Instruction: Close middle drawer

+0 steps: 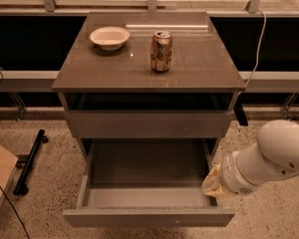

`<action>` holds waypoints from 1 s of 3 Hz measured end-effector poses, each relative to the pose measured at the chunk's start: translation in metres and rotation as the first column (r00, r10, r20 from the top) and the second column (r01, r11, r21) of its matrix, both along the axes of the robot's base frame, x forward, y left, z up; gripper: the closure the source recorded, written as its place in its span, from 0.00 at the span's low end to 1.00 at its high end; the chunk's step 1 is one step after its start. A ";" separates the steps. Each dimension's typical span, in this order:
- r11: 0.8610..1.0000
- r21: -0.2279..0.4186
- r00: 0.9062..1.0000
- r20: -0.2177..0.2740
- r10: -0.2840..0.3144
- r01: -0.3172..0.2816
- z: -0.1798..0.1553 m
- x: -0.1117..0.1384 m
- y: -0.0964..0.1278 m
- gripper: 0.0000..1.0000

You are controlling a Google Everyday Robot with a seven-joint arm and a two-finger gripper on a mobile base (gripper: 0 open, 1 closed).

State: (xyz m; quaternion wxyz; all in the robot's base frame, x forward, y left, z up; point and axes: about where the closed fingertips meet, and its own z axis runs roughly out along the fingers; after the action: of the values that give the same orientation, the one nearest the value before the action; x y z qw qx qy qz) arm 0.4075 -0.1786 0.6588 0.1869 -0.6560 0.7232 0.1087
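Pincer [212,182] beside middle drawer [148,216], speckled floor [49,176]

White arm [274,156] enters low from right; gripper [213,181] at its left end, angled down-left.

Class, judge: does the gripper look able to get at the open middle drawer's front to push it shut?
Probably yes. The gripper sits at the right wall of the middle drawer, near its front corner; nothing stands between it and the front.
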 end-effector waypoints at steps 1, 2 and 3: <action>1.000 -0.001 0.999 -0.049 -0.003 0.002 -0.031 -0.010 -0.001 1.00; 0.999 0.033 0.994 -0.111 -0.019 0.023 -0.089 -0.026 -0.003 1.00; 0.996 0.072 0.988 -0.149 -0.048 0.059 -0.129 -0.034 -0.004 1.00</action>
State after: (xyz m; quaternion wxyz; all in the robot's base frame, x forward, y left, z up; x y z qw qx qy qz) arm 0.3738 -0.1828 0.5296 0.1610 -0.6190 0.7475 0.1794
